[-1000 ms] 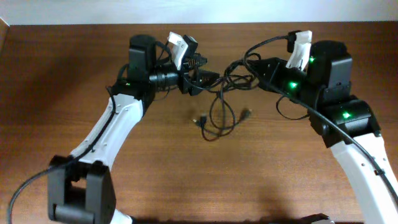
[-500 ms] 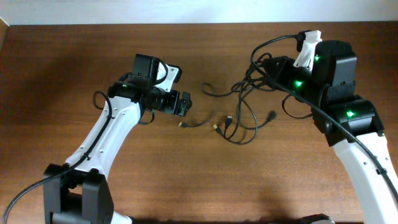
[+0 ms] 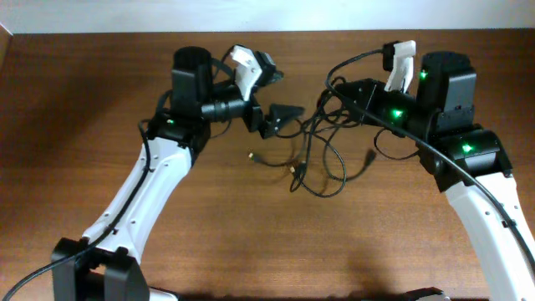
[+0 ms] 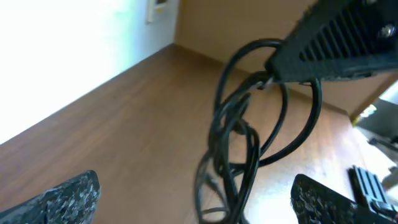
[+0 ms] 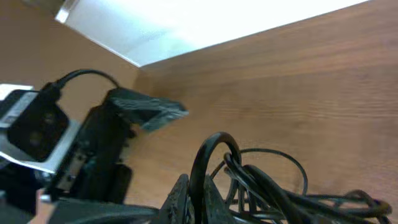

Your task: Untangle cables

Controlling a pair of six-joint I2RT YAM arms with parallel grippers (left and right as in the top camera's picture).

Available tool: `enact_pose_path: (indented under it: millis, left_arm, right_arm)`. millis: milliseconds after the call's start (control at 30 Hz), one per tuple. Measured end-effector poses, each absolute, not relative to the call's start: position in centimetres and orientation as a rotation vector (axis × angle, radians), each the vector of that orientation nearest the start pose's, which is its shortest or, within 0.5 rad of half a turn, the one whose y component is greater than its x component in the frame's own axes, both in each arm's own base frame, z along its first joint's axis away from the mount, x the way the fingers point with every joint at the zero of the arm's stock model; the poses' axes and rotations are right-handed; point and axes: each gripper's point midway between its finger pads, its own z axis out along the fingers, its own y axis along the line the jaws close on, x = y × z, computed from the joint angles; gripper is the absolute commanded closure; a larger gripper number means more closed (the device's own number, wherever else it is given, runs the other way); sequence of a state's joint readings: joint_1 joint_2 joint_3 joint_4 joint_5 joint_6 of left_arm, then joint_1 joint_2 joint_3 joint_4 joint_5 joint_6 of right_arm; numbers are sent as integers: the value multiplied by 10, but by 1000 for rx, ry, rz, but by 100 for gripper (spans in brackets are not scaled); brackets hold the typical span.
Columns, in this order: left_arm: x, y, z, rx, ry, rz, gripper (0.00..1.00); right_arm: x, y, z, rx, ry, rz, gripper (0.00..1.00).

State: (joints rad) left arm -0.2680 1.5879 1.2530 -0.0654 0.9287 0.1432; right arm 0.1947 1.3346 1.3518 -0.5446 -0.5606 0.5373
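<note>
pinching cables (image 3: 323,160) above the table (image 3: 75,92), right claw (image 3: 333,100) faces splayed left claw (image 3: 280,94).

thin black cables (image 3: 318,125), tangled bundle, loose hanging loops, small plug ends

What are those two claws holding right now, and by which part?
The right gripper pinches the tangled cables at the top end of the bundle, with the loops trailing below. The left gripper is open, close by, holding nothing.
</note>
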Motion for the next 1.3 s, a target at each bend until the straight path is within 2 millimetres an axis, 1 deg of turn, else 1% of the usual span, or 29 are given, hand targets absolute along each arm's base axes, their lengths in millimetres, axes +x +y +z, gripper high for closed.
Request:
enact_pose_path:
  millis: [33,100,167,200,233,267,333,367,400,433,533,600,667,767,800,833,867,900,933,967,1000,1033,1067,1100,1133,1167,1233,1267,1300]
  left_arm:
    - [382,-257,282,992,1657,-1005,1]
    - [378,-266,274,1026,1656,-1031,1]
    - [373,-279,253,1069,1680,-1084,1]
    - [373,-282,241,1078,1699,-1103,1]
    - [375,-283,235,1077,1712,-1111,1]
    - [375,-284,231,1078,1721,-1117,6]
    - [375,-284,224,1092,1728,-1112,35]
    - [375,-284,223,1100,1726,-1111,53]
    - [374,-284,223,1108,1718,-1107,82]
    - [374,-284,223,1112,1714,-1106,100]
    - [374,-283,223,1119,1706,-1107,100]
    - [376,-277,225,1107,1704,-1114,100]
    - [381,-264,228,1085,1697,-1132,100]
    - [389,-228,230,1003,1733,-1189,100]
    - [393,-210,228,942,1786,-1192,100]
    - [409,-172,226,841,1825,-1140,100]
    - [417,-150,226,783,1842,-1111,100]
    - [423,-129,228,733,1850,-1080,100]
    - [424,-122,231,721,1847,-1066,100]
    - [422,-120,236,723,1836,-1066,100]
    - [418,-121,245,736,1811,-1071,100]
    - [413,-123,254,753,1786,-1075,99]
    - [409,-127,261,773,1764,-1083,99]
    - [405,-133,264,792,1752,-1093,99]
    - [402,-141,265,813,1746,-1107,99]
    - [396,-159,264,852,1742,-1126,98]
    - [393,-177,261,885,1751,-1123,98]
    - [393,-187,256,898,1770,-1097,98]
    - [390,-205,251,926,1790,-1070,98]
  right_arm:
    - [365,168,325,4,2176,1037,96]
    - [364,171,329,-20,2157,1063,96]
    - [363,173,332,-35,2148,1080,96]
    - [364,174,333,-39,2144,1082,96]
    - [364,174,334,-42,2136,1084,96]
    - [365,174,335,-44,2132,1084,96]
    - [365,174,337,-48,2124,1083,96]
    - [366,174,337,-49,2122,1084,96]
    - [366,174,337,-49,2122,1083,96]
    - [366,174,338,-50,2119,1083,96]
    - [366,174,336,-42,2127,1078,96]
    - [366,169,329,-8,2157,1047,96]
    - [367,158,314,69,2216,963,96]
    - [370,149,305,113,2245,923,96]
    - [373,135,300,162,2255,894,96]
    - [380,104,295,268,2255,829,96]
    - [382,82,289,346,2265,783,96]
    - [381,66,284,405,2275,752,96]
    - [381,57,281,430,2281,732,96]
    - [379,52,279,438,2290,718,91]
    - [377,50,276,434,2306,707,76]
    - [373,53,273,415,2327,703,71]
    - [370,60,270,372,2348,703,69]
    - [367,75,271,306,2360,722,68]
    - [362,98,272,208,2373,766,62]
    - [356,116,274,124,2379,806,61]
    - [348,139,276,25,2386,850,61]
    - [340,156,277,-43,2388,893,61]
    - [336,167,281,-91,2378,942,61]
